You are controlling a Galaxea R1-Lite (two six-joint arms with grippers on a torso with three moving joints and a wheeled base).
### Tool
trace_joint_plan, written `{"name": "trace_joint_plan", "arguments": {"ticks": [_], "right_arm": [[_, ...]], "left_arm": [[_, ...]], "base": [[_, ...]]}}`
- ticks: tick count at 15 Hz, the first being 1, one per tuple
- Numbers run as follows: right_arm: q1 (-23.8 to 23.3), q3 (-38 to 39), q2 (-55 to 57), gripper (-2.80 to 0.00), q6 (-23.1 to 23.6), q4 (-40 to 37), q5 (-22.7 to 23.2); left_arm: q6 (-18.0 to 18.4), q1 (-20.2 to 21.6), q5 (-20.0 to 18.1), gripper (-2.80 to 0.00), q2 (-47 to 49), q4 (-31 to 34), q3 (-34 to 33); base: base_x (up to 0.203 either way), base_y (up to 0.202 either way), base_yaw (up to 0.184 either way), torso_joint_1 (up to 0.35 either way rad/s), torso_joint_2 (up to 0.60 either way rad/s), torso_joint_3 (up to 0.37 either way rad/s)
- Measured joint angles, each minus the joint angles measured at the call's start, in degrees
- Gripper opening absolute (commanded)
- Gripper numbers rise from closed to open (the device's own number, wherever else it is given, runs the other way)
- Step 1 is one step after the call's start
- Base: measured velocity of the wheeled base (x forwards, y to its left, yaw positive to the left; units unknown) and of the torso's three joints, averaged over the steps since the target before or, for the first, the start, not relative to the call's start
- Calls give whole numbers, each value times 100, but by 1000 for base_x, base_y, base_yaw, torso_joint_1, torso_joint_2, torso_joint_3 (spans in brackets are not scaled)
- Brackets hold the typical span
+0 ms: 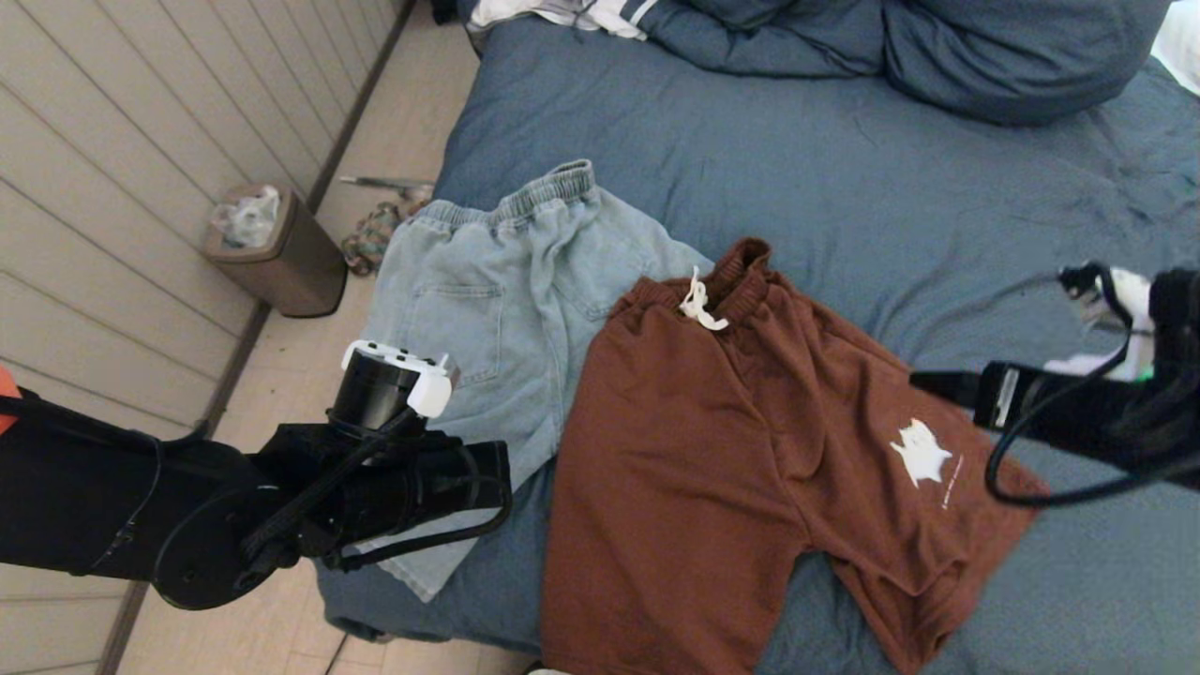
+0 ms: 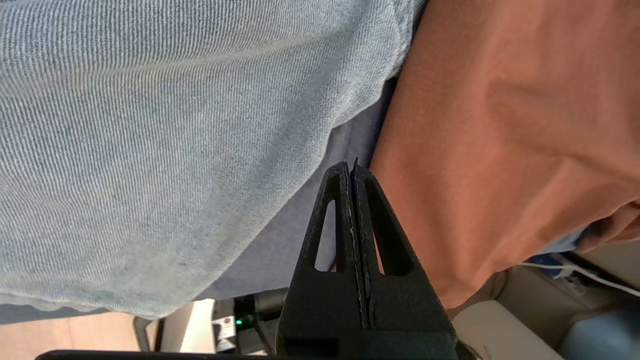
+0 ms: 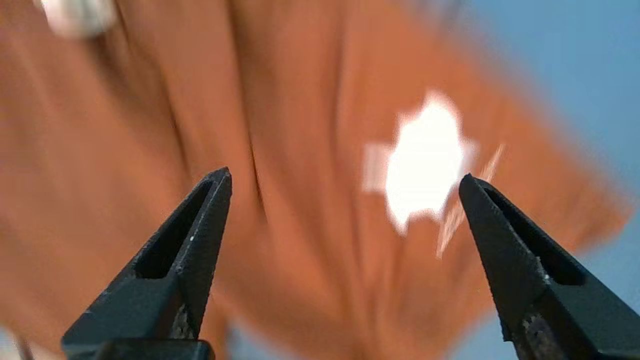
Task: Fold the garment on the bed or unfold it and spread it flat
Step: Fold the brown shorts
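Observation:
Rust-brown shorts [image 1: 731,441] with a white drawstring [image 1: 698,305] and a white print [image 1: 922,452] lie spread on the slate-blue bed [image 1: 844,169]. Pale denim shorts [image 1: 497,300] lie beside them on the left, partly under their edge. My left gripper [image 2: 350,167] is shut on nothing, low over the strip of bed cover [image 2: 280,240] between the denim shorts [image 2: 150,150] and the brown shorts [image 2: 500,125]. My right gripper [image 3: 345,180] is open above the brown shorts [image 3: 300,150], near the white print [image 3: 425,155]; in the head view it [image 1: 928,382] reaches in from the right.
Blue pillows [image 1: 984,56] and a striped garment [image 1: 581,14] lie at the head of the bed. A brown waste bin [image 1: 277,248] stands on the floor to the left. The bed's near-left corner drops off below my left arm [image 1: 403,478].

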State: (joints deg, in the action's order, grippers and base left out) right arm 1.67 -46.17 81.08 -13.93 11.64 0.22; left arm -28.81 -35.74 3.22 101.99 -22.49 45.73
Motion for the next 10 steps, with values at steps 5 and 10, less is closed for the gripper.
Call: {"name": "trace_joint_plan", "arguments": {"ticks": [5,10], "right_arm": [[-338,-2415,882,0,-1334,-2406,-395],[-252,-2320,397,0,-1055,-2669,-416]], "left_arm": [[12,60,2,-280,-161,67,29],[209,191,13,-280,-1484,711,27]], "base": [[0,0,0,0,0,0],[0,0,0,0,0,0]]}}
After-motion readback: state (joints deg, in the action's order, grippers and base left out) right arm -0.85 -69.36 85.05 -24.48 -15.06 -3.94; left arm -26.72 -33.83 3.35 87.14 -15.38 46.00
